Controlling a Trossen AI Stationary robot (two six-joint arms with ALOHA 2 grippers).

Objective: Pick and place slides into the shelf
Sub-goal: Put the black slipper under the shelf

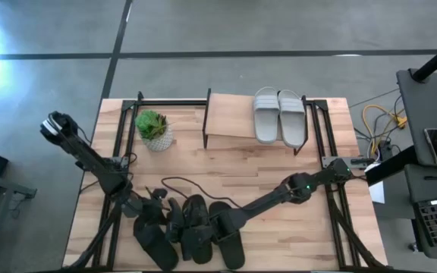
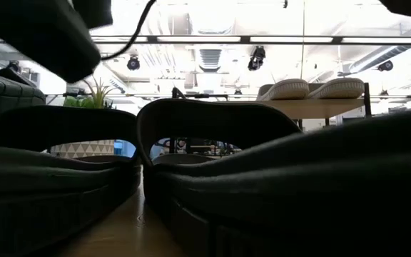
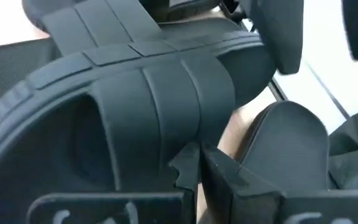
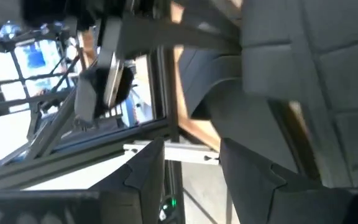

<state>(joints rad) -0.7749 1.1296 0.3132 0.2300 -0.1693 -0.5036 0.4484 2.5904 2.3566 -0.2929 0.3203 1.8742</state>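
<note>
On the shelf (image 1: 230, 115) at the table's far edge we see two light grey slides (image 1: 279, 115) lying side by side, long axes running near to far. Four black slides (image 1: 192, 231) cluster at the near edge, wide straps up. We find the left gripper (image 1: 158, 203) closed on a black slide; the right gripper (image 1: 217, 224) parted among them, hold uncertain.

Two slides (image 1: 279, 115) lie on the shelf (image 1: 230, 115), plant (image 1: 155, 130) beside it.

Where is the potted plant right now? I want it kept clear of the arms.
In the high view the potted plant stands at the table's far left, beside the shelf.
</note>
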